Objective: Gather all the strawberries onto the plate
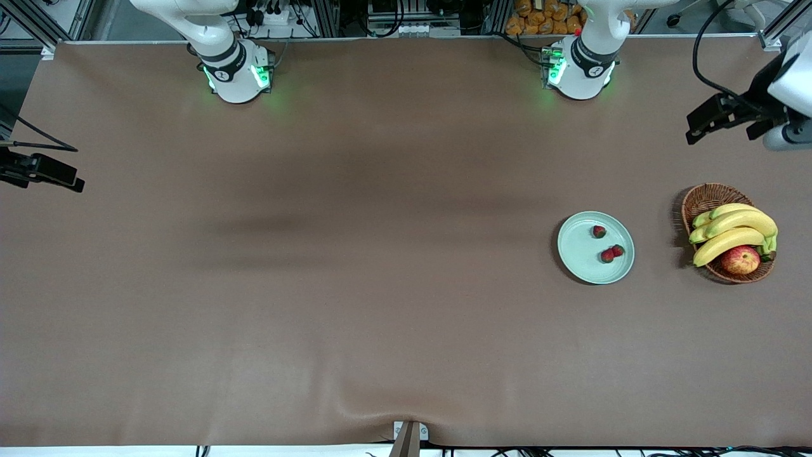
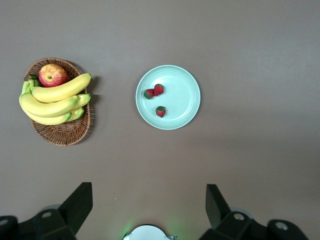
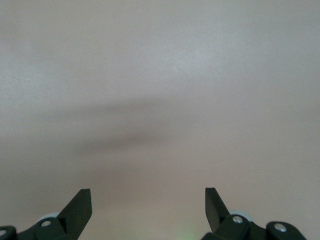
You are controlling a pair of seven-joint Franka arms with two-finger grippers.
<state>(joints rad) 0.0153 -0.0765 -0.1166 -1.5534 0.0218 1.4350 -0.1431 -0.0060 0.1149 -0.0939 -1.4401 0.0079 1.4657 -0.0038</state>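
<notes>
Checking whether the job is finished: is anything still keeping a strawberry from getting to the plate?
Nothing visible does. All three strawberries already lie on the plate, beside the basket. The left claw hangs open above them, holding nothing; the right claw waits open over bare table.

Both arms wait raised and drawn back toward their own ends of the surface, the left pincer (image 2: 149,200) and the right pincer (image 3: 148,202) each held high, fingers spread wide, gripping nothing.
</notes>
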